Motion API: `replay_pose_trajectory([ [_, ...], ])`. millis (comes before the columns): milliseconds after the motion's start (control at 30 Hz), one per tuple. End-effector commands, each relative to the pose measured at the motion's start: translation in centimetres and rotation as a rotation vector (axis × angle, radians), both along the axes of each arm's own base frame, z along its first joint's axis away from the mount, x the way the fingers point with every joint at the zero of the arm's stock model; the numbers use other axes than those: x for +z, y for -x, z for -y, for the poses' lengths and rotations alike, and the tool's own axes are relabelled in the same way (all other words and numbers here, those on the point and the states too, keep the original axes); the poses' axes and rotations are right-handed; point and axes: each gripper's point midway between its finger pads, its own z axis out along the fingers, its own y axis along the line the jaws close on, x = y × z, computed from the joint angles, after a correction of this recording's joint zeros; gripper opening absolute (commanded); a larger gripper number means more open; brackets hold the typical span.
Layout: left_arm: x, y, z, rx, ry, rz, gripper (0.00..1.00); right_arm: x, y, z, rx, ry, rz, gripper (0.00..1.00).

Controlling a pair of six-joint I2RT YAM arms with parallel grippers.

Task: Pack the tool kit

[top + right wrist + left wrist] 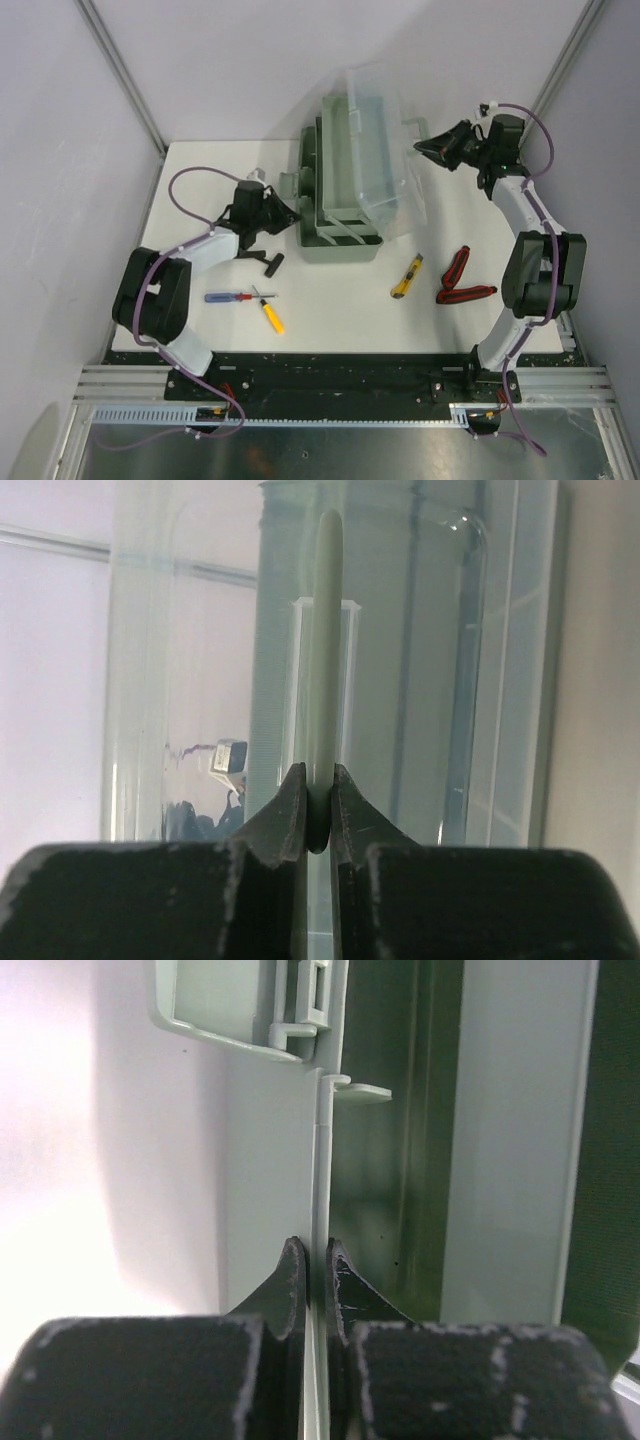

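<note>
- Top: steadying the tool box (340,215) at the rear-centre of the worktop (340,300), with lid (378,130) up and hammer (272,262), screwdrivers (228,297), knife (406,278) and pliers (462,280) unpacked beside it.
- Left wrist: pinching the left pincer (318,1260) shut on the box wall (320,1160).
- Right wrist: clamping the right pincer (318,795) shut on the lid handle (325,630); next, probably freeing one pincer to fetch a tool.
</note>
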Motion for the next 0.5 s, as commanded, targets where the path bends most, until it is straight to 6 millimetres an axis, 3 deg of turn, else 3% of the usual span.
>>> replay_pose_trajectory([
  [0,-1.7,0.7,-4.9,0.125,-0.109,-0.057,0.0,-1.2,-1.2,1.6,0.007,-0.038,0.051,0.0],
  [333,-1.2,0.9,-6.1,0.157,-0.124,-0.047,0.0,-3.7,-1.8,0.3,0.138,-0.23,0.036,0.02],
  [467,-0.9,0.9,-6.8,0.178,-0.135,-0.036,0.0,-4.5,-1.7,-0.1,0.161,-0.312,0.027,0.11],
])
